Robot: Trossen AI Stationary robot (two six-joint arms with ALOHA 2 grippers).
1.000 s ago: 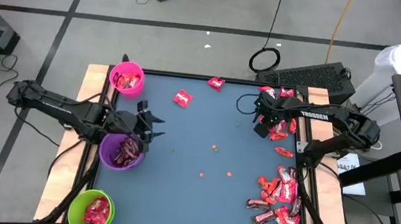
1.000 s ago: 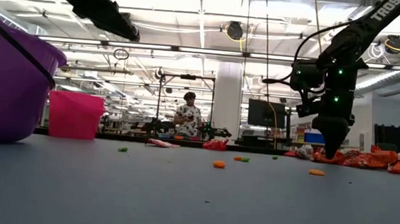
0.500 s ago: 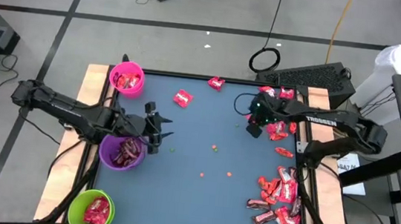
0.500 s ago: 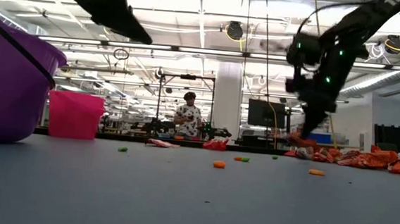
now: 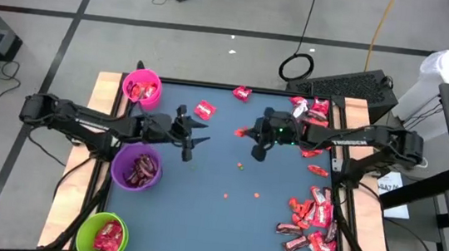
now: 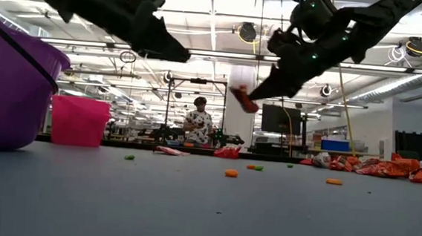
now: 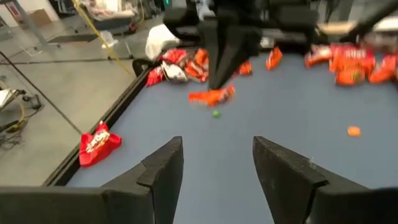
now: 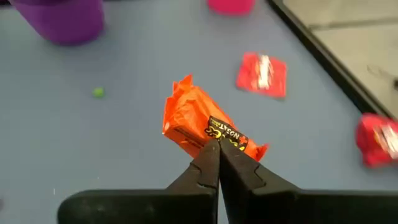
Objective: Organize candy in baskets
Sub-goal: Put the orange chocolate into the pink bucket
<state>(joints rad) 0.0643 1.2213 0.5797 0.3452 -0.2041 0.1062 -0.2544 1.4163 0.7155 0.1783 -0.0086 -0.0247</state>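
Counter (image 5: 214,225): dark blue-grey top with pale wooden side strips, standing on a grey floor marked with dark tape lines.

Baskets: three along the counter's left side. Pink basket (image 5: 141,87) at the far left corner, purple basket (image 5: 137,168) midway, lime green basket (image 5: 102,235) at the near left corner. Each holds candy.

Loose candy: a dense heap (image 5: 311,221) at the near right side; a smaller cluster (image 5: 311,110) at the far right corner; two single red pieces near the far edge (image 5: 204,109) and (image 5: 242,93).

Small orange and green specks (image 5: 242,167) lie scattered mid-counter.

Right gripper (image 5: 254,142): raised above the counter's centre, fingers pressed together on an orange-wrapped candy piece (image 8: 202,126), which hangs clear of the surface with the purple basket well apart from it.

Left gripper (image 5: 191,136): above the counter just right of the purple basket, fingers (image 7: 163,171) spread apart, holding nothing, pointed toward the right gripper.

Room: black cables (image 5: 297,66) on the floor beyond the counter's far edge; a large open hall with ceiling lights, a white column (image 6: 240,112) and workbenches; a person (image 6: 198,123) stands far behind the counter.
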